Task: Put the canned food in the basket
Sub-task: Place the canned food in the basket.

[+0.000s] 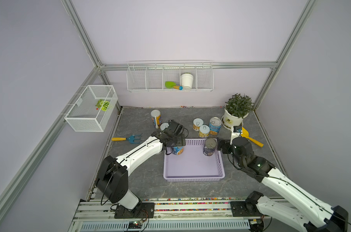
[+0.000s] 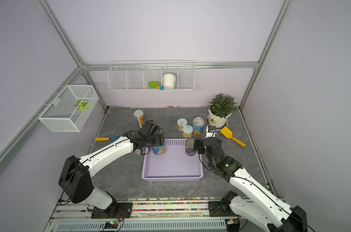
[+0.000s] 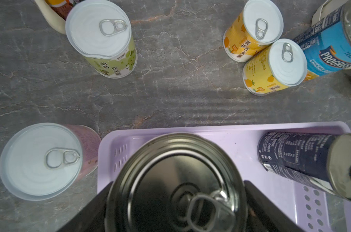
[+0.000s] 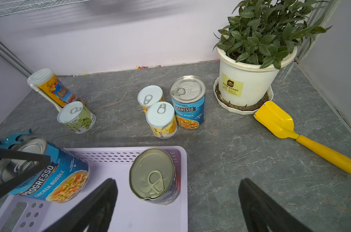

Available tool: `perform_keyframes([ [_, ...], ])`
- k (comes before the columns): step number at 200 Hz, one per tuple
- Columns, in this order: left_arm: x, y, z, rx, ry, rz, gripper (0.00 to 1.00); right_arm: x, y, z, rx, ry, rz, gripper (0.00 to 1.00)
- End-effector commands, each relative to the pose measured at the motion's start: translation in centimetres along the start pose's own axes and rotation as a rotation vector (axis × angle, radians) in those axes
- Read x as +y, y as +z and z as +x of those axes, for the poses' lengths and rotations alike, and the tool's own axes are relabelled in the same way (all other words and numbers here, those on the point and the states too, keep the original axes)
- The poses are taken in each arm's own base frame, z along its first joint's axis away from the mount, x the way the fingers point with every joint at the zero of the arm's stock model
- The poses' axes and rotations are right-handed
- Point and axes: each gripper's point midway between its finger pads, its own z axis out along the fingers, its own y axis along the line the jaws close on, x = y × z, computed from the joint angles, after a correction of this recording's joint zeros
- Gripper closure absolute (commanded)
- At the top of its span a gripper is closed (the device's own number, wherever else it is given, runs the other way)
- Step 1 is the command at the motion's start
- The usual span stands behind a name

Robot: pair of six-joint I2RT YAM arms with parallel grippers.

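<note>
Lavender perforated plastic basket (image 1: 193, 178): we counted one dark-labelled silver-topped tin (image 1: 209, 147) standing inside, right gripper (image 1: 219, 146) spread just beside it; left gripper (image 1: 176, 143) pinched a blue-labelled soup tin (image 1: 178, 150) over its corner. Six tins (image 1: 204, 131) stood outside.

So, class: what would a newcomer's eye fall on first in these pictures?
The lavender basket in the middle, with a dark can standing in its far right corner and the open right gripper just beside it. The left gripper grips a blue can at the basket's far left corner. A leafy plant stands at the far right.
</note>
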Motion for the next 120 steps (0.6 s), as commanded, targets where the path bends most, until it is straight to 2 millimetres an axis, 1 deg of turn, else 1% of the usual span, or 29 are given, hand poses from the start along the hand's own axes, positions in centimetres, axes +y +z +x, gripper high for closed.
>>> perform_keyframes([
  [1, -0.6, -1.4, -3.5, -0.153, -0.051, 0.008, 0.29, 0.2, 0.3, -0.1, -0.005, -0.001, -0.006, 0.02],
  [18, 0.5, -0.8, -3.4, -0.165, -0.069, -0.05, 0.29, 0.2, 0.4, 0.0, 0.0, -0.003, -0.004, 0.02],
  [35, 0.9, 0.2, -3.3, -0.162, -0.064, -0.081, 0.29, 0.2, 0.5, 0.1, 0.002, -0.004, -0.002, 0.02],
  [71, 0.9, 1.9, -2.6, -0.139, -0.067, -0.094, 0.29, 0.2, 0.5, 0.1, 0.002, -0.004, -0.001, 0.02],
  [120, 1.3, 3.0, -1.9, -0.137, -0.075, -0.103, 0.26, 0.2, 0.5, 0.1, 0.003, -0.006, -0.002, 0.02],
])
